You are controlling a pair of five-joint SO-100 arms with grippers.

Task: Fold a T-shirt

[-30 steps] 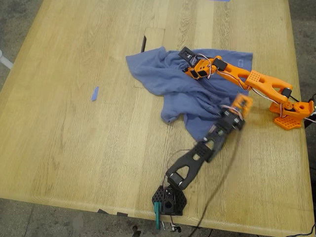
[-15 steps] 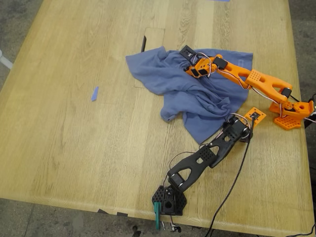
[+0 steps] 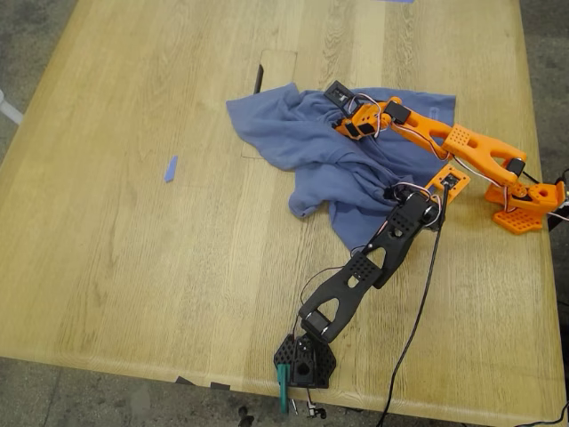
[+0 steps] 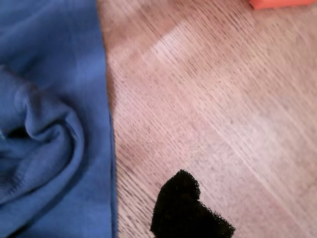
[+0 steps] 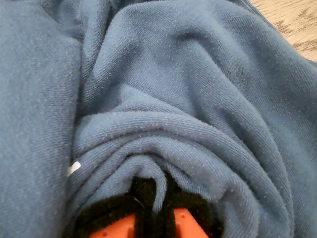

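Observation:
The slate-blue T-shirt (image 3: 356, 169) lies crumpled on the wooden table (image 3: 133, 267), toward the exterior view's right. The orange arm carries my second gripper (image 3: 343, 108), which rests on the shirt's far part. Its black-padded orange jaws (image 5: 153, 213) are shut on a bunched fold of the T-shirt (image 5: 173, 74). The black arm carries my first gripper (image 3: 404, 194), at the shirt's edge on the exterior view's right. One black fingertip (image 4: 183, 208) shows over bare wood beside the T-shirt's straight edge (image 4: 49, 99), holding nothing. The chest print is hidden.
The orange arm's base (image 3: 524, 209) stands at the exterior view's right edge, and the black arm's base (image 3: 304, 360) at the near edge. A small blue tape strip (image 3: 170, 168) lies toward the left. A rectangular hatch (image 3: 276, 67) sits in the tabletop beyond the shirt.
The black arm swung off the shirt toward the exterior view's right, then came back to the shirt's edge. The orange arm and its held fold barely moved.

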